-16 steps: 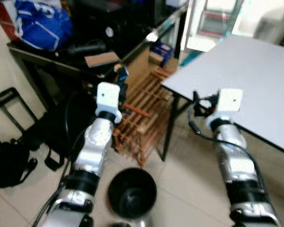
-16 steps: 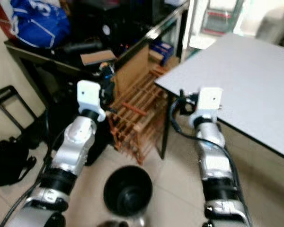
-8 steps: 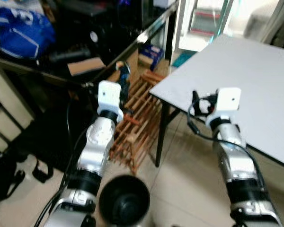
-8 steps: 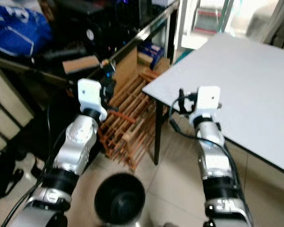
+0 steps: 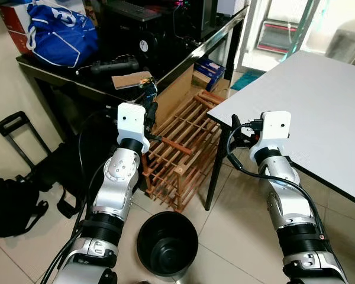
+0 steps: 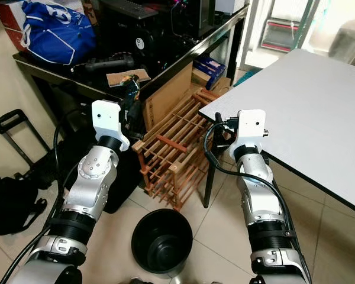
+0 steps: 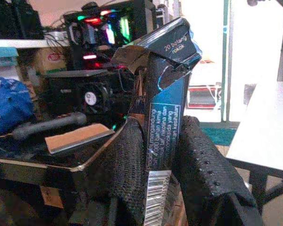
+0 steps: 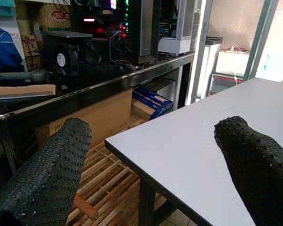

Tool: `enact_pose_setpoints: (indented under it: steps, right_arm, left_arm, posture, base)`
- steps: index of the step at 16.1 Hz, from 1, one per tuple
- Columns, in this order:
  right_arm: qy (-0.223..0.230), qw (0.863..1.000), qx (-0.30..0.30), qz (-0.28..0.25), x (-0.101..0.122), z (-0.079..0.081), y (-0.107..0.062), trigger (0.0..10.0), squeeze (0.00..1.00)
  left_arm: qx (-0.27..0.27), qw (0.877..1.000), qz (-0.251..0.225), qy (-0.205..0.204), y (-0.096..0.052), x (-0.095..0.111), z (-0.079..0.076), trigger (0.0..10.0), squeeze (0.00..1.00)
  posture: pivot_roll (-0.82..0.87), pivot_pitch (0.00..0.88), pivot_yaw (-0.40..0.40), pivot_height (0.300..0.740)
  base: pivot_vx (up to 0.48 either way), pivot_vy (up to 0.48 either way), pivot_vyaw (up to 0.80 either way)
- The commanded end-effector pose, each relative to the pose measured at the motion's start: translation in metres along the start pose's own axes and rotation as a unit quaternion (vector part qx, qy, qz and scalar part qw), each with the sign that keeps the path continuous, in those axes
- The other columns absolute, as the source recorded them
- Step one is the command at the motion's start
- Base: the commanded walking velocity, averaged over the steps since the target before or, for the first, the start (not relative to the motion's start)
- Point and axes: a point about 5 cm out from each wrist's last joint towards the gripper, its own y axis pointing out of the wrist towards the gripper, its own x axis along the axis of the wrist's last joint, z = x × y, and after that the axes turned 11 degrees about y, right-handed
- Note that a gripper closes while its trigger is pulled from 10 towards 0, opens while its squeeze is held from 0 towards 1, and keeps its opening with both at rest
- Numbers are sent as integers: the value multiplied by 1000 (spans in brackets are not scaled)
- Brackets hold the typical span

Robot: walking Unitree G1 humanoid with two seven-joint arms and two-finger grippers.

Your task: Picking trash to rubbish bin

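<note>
Your robot has two silver segmented arms with black joint bands, white boxy wrist housings, looping black cables, and dimpled black fingers point(image 8: 47, 179).

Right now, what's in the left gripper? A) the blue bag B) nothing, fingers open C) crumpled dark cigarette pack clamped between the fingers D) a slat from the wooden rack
C. In the left wrist view the left gripper has both black fingers pressed against a crumpled dark cigarette pack with a barcode; the bin stands on the floor below, near the robot.
</note>
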Motion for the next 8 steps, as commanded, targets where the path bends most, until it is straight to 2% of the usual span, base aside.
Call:
enact_pose_setpoints:
  steps: [1, 4, 8]
  right_arm:
    - [1, 1000, 1, 5, -3, 0, -2, 10000, 0]
    - [0, 1000, 3, 9, -5, 1, -4, 10000, 0]
    - [-1, 1000, 6, 20, -10, 2, -11, 10000, 0]
  left_arm:
    - [-14, 1000, 20, -4, -4, -10, -5, 10000, 0]
    - [-31, 997, 71, -14, -13, -36, -16, 10000, 0]
    - [-57, 992, 116, -4, -20, -57, -28, 10000, 0]
  posture:
    - [-63, 54, 56, 740]
    - [-68, 61, 54, 740]
    - [-65, 104, 45, 740]
  base:
    - [0, 0, 0]
    - [0, 0, 0]
    - [0, 0, 0]
